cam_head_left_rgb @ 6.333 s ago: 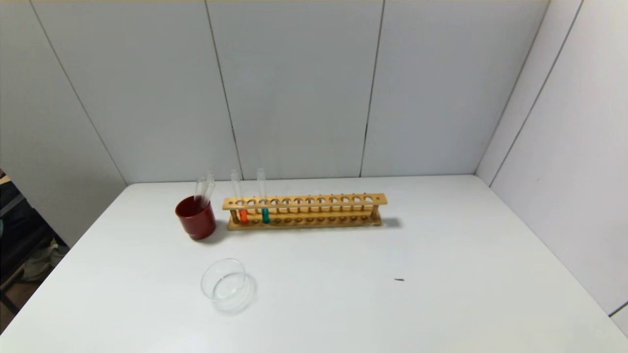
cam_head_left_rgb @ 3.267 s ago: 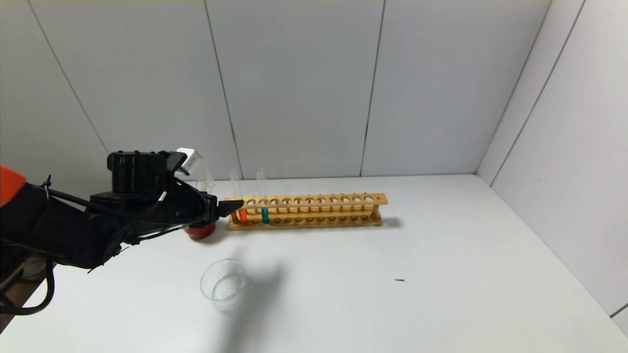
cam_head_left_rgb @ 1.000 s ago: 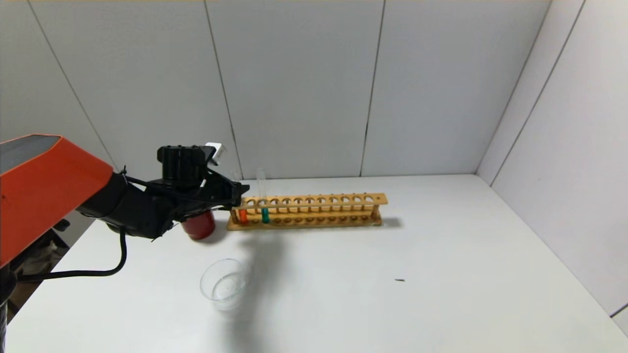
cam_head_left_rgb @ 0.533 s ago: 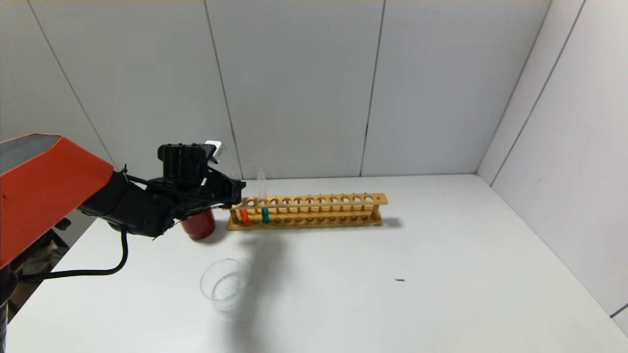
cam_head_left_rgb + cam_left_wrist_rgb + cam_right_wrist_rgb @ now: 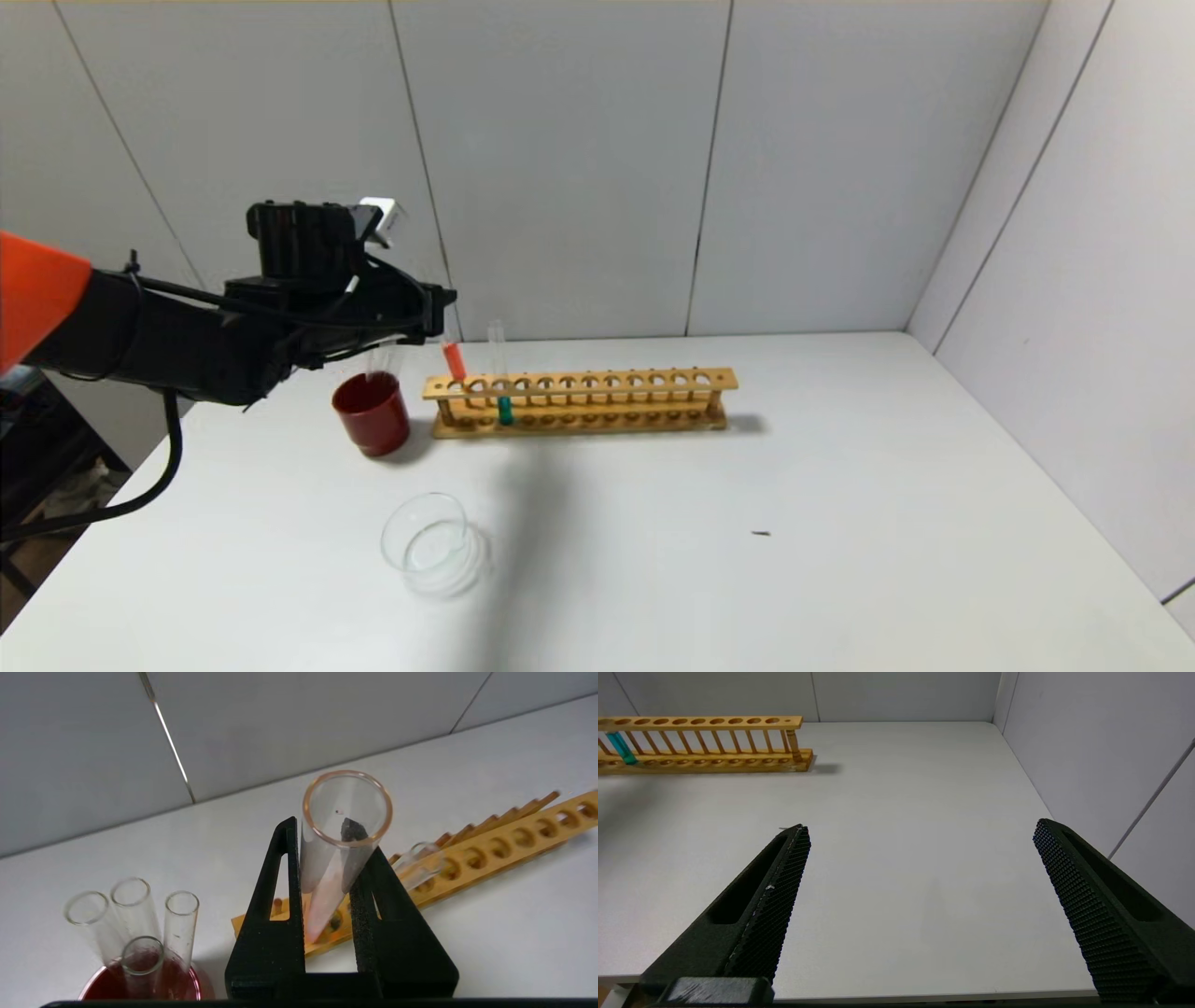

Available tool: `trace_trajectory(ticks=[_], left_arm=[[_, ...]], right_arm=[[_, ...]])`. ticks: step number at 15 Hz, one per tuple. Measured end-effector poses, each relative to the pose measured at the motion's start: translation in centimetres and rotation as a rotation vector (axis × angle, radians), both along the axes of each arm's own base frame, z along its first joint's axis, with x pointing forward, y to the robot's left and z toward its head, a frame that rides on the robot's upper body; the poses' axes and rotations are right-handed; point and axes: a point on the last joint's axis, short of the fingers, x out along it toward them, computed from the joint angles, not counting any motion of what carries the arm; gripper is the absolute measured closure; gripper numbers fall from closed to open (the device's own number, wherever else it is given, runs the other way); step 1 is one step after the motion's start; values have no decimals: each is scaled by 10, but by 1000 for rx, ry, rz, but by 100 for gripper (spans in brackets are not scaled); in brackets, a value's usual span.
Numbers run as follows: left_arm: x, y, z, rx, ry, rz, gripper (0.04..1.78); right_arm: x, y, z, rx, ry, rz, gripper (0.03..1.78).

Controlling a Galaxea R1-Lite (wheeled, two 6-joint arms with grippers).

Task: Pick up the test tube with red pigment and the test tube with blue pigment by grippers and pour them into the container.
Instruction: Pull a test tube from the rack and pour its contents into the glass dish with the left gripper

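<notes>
Above the left end of the rack (image 5: 579, 401), the red tube (image 5: 452, 353) hangs upright, pinched near its top between the closed fingers of the left end effector (image 5: 439, 313), its base just over the top rail. That arm reaches in level from the left, above the red cup (image 5: 372, 413). Back in the rack stands the blue tube (image 5: 501, 378). On the bench (image 5: 747, 523), nearer the robot, sits the dish (image 5: 431, 544). Well to the right, the right end effector (image 5: 920, 910) hovers over bare bench, spread wide and holding nothing.
</notes>
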Motion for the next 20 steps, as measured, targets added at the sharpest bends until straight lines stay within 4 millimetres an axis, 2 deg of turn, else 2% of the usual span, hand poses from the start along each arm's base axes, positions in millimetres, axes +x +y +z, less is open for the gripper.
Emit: trace_trajectory(ticks=[4, 7, 11, 14, 16, 20], left_arm=[[-22, 5, 44, 18, -68, -4, 149], [-50, 12, 57, 77, -61, -17, 149], [-97, 24, 52, 222, -36, -66, 149], [-122, 33, 42, 335, -94, -197, 149], [-130, 41, 38, 400, -149, -307, 149], [-131, 52, 23, 611, -175, -412, 149]], right_arm=[[0, 0, 0, 0, 0, 0, 6], [0, 0, 0, 0, 0, 0, 6], [0, 0, 0, 0, 0, 0, 6], [0, 0, 0, 0, 0, 0, 6], [0, 0, 0, 0, 0, 0, 6], [0, 0, 0, 0, 0, 0, 6]])
